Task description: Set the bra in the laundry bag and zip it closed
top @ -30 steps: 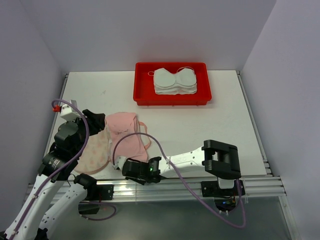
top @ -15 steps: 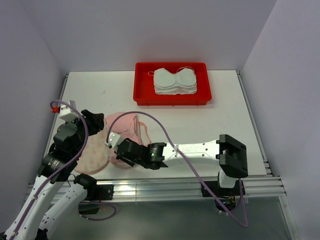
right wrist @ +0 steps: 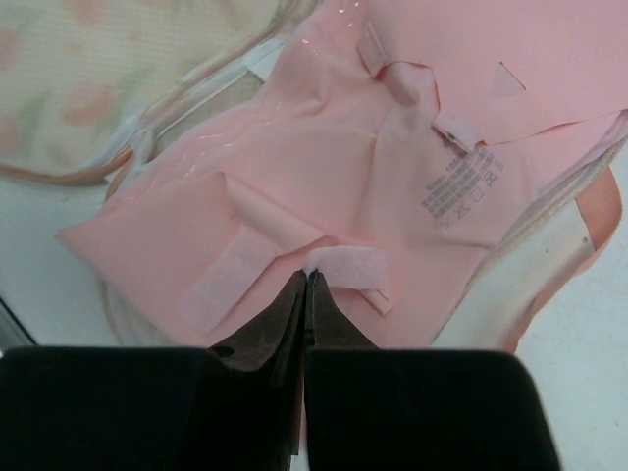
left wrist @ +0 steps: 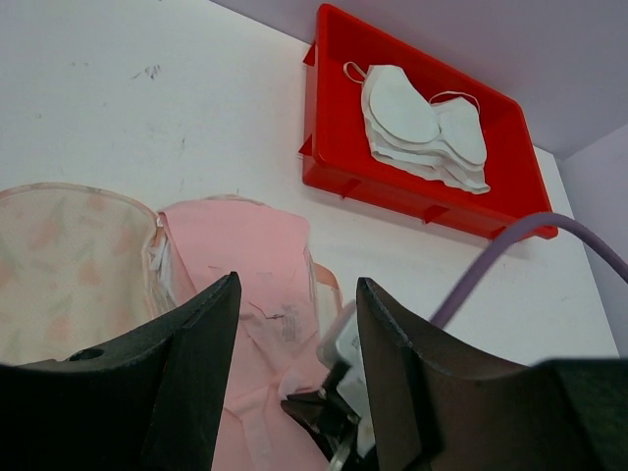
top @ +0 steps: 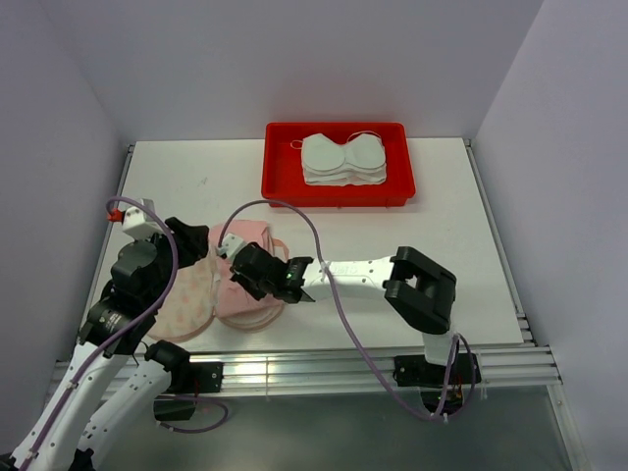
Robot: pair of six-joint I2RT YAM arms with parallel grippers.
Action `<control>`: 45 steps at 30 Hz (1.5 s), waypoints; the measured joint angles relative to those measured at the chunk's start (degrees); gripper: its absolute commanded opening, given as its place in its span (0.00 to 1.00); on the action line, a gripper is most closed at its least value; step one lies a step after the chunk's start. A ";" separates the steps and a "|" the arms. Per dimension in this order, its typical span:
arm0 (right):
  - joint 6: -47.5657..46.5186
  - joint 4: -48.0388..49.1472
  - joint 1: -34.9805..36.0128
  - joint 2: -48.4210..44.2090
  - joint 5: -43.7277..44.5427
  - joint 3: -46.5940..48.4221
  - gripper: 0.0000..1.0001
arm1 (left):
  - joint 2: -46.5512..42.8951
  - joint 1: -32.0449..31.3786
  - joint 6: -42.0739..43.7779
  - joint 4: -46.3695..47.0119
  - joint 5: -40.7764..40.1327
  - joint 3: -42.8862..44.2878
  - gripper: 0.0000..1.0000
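Pink fabric lies spread near the front-left corner of the bench: the bra, inside face up with its care label showing. It lies on the right half of the laundry bag, which is spread open under it and beside it, closer to the bench's left edge. From where I stand, most of the bra looks to be within the open bag's right half, so I'd say the stuffing step is well under way and the zip is not yet touched.

The right fingers are pressed fully together, their tip against a pale pink band at the bra's near edge. I cannot tell whether any cloth is caught between them. The left fingers stand apart with nothing in them, hovering over the far side of the bag and bra.

At the bench's far edge sits a red tray with white bras stacked in it, well apart from all this.

What worries me:
1. Closed fingers pushing loose cloth may just bunch it up or slide the bag away, since nothing pins the bag down.
2. The rim may fold under the bra and close the opening.
3. A strap left trailing outside would later jam the zip.
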 measured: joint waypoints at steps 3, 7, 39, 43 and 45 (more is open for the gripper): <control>1.16 1.22 -1.33 2.25 -1.03 1.29 0.02 | 0.00 0.00 -0.50 0.09 0.57 -0.57 0.57; 3.08 2.99 -2.45 4.24 -1.09 2.67 0.30 | 0.17 0.00 -1.07 0.04 1.25 -0.90 0.58; 13.94 -12.35 -51.36 20.44 1.62 36.79 0.81 | 4.13 0.00 4.94 3.08 6.84 -0.90 0.66; 15.15 -19.87 -54.40 32.17 0.57 53.35 0.87 | 4.83 0.00 5.49 4.00 8.61 -0.96 0.65; 16.13 -22.25 -55.25 35.60 -0.61 57.24 0.88 | 4.96 0.00 5.68 4.61 9.42 -1.29 0.65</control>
